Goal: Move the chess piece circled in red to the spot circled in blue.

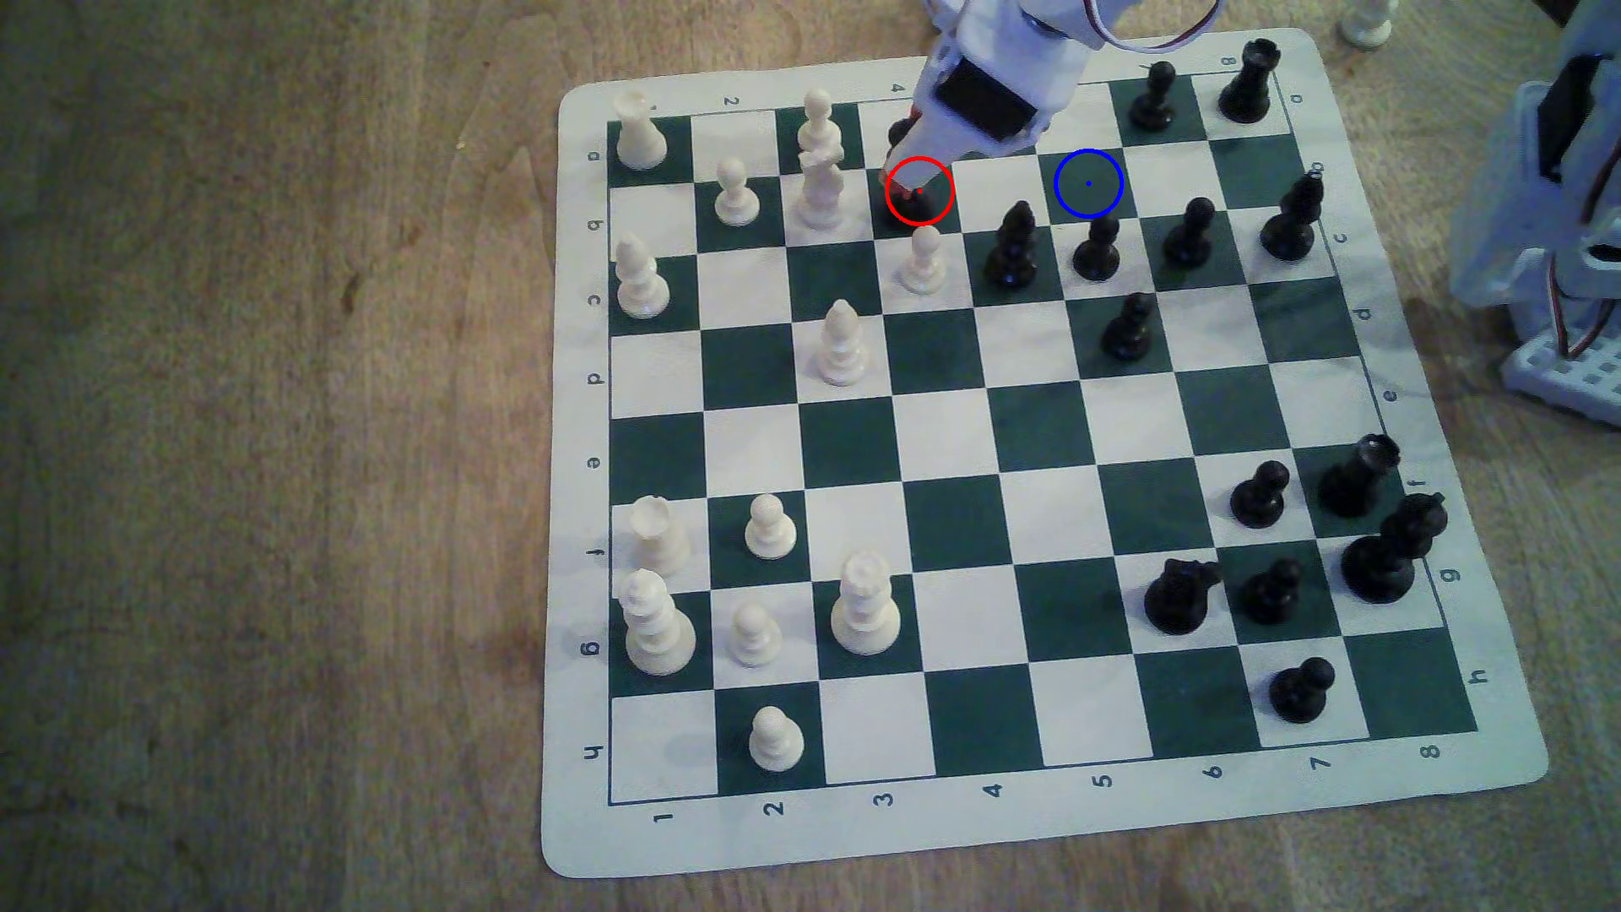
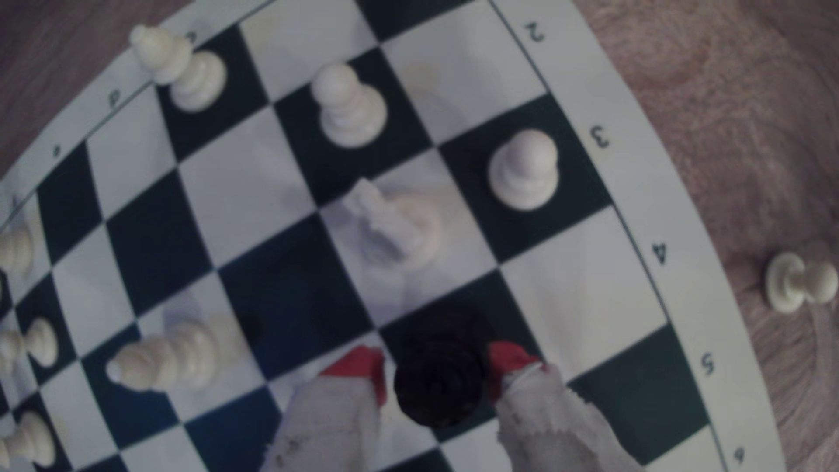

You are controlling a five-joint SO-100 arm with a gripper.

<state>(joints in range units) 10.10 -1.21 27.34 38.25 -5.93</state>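
The chess piece (image 1: 921,207), black with a lumpy head, stands on the green square inside the red ring; the arm hides most of it in the exterior view. My gripper (image 1: 912,180) has come down over it. In the wrist view the piece (image 2: 438,385) sits between the two red-tipped fingers (image 2: 358,365), and my gripper (image 2: 438,363) is open, with a thin gap on one side. The spot (image 1: 1088,183), a green square with a blue ring and dot, lies two squares toward the exterior view's right and is bare.
A white knight (image 1: 820,188) stands one square to the exterior view's left of the piece, and a white pawn (image 1: 923,259) just in front. A black bishop (image 1: 1013,245) and a black pawn (image 1: 1096,250) stand in front of the spot. A white pawn (image 2: 799,283) lies off the board.
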